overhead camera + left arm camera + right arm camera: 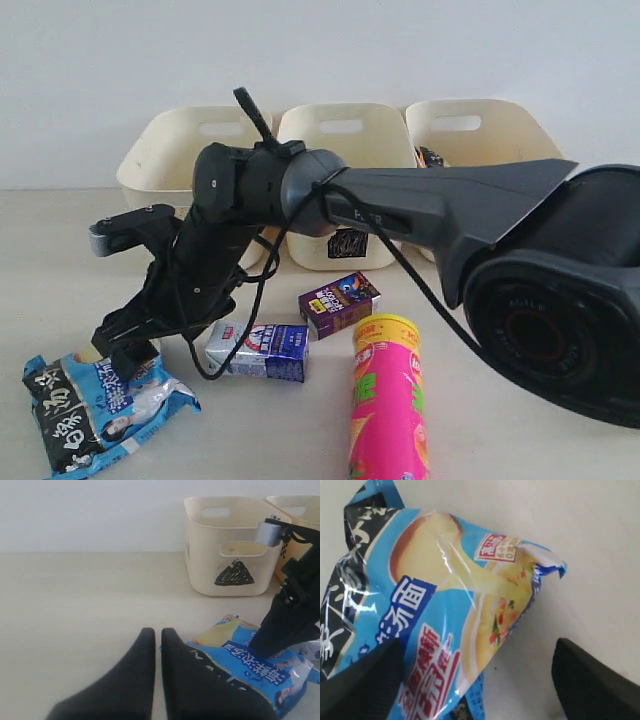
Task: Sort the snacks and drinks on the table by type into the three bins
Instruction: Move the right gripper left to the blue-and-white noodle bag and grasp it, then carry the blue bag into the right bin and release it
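The blue-white-black crinkly bag (pixel 100 405) (pixel 250 665) (pixel 445 605) lies flat at the front left of the table. My right gripper (pixel 125 350) (pixel 475 670) reaches across and hangs open just over its far edge, one finger above the bag, the other above bare table. My left gripper (pixel 157 632) is shut and empty, held well above the table; the exterior view does not show it. A blue-and-white carton (pixel 258 350), a dark purple carton (pixel 340 303) and a pink chip tube (pixel 388 400) stand in the middle. The yellow-orange tube is out of view.
Three cream bins line the back: the triangle bin (pixel 170 150) (pixel 225 545), a middle bin (pixel 340 135) and a right bin (pixel 480 130) with something orange-black (pixel 430 157) inside. The right arm (pixel 430 205) spans the table in front of the bins.
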You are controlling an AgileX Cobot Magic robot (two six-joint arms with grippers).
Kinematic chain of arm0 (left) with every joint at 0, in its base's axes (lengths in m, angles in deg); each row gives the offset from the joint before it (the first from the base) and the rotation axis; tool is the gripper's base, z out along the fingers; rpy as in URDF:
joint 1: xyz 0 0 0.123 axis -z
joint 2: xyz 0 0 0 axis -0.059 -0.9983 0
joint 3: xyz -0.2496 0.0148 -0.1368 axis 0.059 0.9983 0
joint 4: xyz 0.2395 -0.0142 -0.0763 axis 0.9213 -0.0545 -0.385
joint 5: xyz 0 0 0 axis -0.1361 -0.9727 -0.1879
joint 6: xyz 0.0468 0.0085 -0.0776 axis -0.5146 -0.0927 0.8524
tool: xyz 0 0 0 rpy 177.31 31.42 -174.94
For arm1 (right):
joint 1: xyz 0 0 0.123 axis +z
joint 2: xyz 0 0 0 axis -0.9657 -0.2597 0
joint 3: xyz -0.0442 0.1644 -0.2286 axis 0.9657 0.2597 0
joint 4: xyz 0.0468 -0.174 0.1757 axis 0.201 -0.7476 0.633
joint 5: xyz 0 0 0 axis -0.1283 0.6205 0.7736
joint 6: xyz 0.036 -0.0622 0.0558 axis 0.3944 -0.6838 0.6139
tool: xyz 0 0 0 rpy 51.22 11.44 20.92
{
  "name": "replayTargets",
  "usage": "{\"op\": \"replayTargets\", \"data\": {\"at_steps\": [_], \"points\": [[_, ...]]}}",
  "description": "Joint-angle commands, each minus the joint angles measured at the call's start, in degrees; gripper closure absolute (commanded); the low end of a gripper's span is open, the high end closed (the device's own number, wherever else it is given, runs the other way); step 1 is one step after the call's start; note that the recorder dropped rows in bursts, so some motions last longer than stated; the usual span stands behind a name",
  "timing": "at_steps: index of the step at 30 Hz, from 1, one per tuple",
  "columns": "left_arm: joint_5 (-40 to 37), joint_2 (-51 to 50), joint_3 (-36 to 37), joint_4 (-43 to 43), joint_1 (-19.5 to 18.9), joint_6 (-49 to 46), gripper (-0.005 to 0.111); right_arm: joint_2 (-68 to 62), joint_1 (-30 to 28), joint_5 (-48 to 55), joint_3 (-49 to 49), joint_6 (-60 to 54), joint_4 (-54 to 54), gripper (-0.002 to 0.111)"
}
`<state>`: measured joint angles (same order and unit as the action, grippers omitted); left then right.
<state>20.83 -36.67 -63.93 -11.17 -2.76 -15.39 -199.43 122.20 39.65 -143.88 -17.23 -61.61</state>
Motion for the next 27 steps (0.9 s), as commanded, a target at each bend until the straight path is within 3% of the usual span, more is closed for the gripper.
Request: {"op": "replayTargets", "data": {"at_steps": [1,11,13,16,17,27], "points": [[0.4,0.2,-0.2,-0.1,-0.2,0.3,0.102,-1.6,0.2,-1.1,-0.9,-0.2,0.1,0.034],[0.4,0.2,-0.2,-0.1,-0.2,0.3,0.102,-4.4,0.7,-1.4,-1.9,-4.7,3.8,0.038],[0.4,0.2,-0.2,-0.1,-0.2,0.3,0.102,-4.4,0.7,-1.4,-1.9,-4.8,3.8,0.054],[0.4,0.2,-0.2,-0.1,-0.2,0.3,0.102,-4.3,0.7,-0.9,-1.9,-5.5,3.8,0.101],[0.4,0.2,-0.2,-0.1,-0.2,0.3,0.102,-4.2,0.7,-0.9,-1.9,-5.5,4.0,0.107],[0.3,0.2,-0.2,-0.1,-0.2,0.3,0.102,1.7,-0.6,1.8,-1.9,-6.2,5.1,0.108]]}}
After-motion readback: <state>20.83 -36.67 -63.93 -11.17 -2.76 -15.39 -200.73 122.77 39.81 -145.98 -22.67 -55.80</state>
